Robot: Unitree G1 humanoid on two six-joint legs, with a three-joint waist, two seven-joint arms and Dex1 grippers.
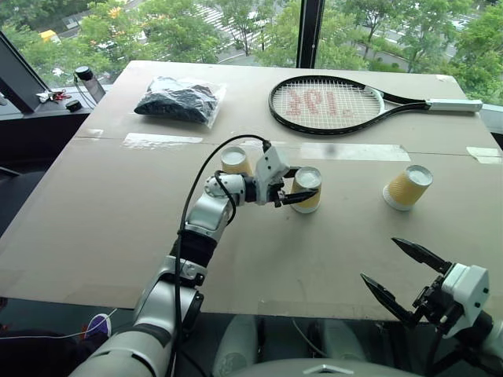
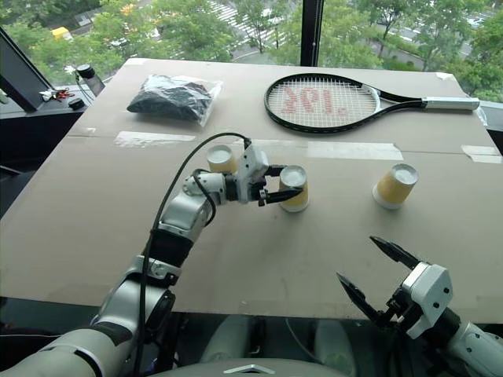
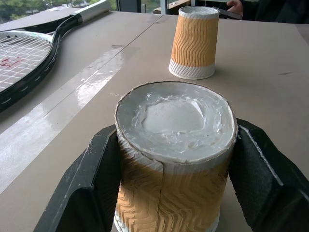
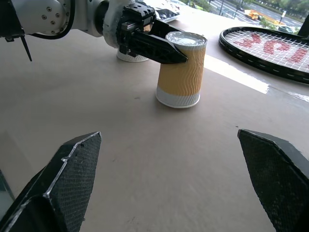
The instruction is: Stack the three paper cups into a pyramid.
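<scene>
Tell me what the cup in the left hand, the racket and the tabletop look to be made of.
Cup gripped by the left hand: paper, going by its matte wavy-ribbed orange wall with a seam and a wrinkled white base.
Racket: glossy black frame, probably composite or metal; white strings with red markings; white wrapped grip.
Tabletop: matte brown, likely cardboard sheets, joined by shiny clear tape.

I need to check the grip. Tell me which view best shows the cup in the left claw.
The left wrist view: the cup sits upside down between both fingers. The eye views show it small, the right wrist view from the side, standing on the table.
</scene>
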